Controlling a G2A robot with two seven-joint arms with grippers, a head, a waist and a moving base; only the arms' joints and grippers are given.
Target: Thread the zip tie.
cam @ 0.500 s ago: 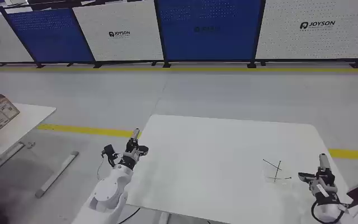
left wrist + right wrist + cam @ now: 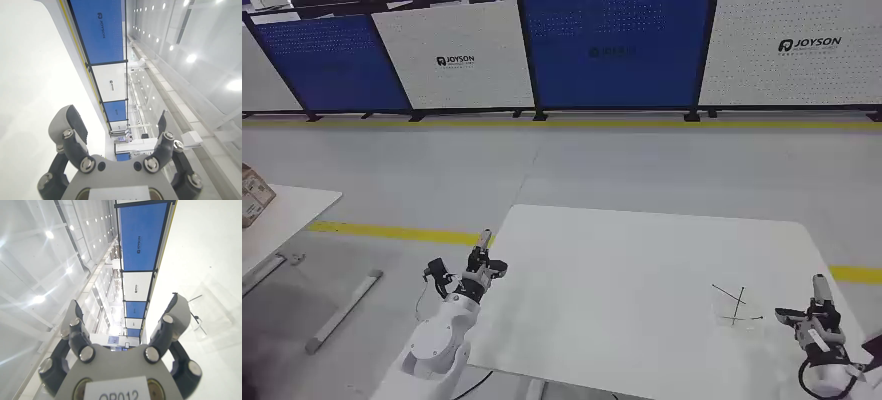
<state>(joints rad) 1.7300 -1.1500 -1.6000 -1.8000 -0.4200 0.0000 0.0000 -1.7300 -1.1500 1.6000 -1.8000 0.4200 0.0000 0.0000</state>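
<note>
My left jaws are spread wide with nothing between them, sitting at the left edge of the white tabletop (image 2: 622,290), toward its near side. My right jaws are also spread wide and empty, at the near right corner of the tabletop. The zip ties (image 2: 738,302) are a few thin black strips lying crossed over each other flat on the tabletop, near-right, just to the left of my right jaws and not touching them, well apart from my left jaws. They seem to lie on something clear, but I can't tell what.
</note>
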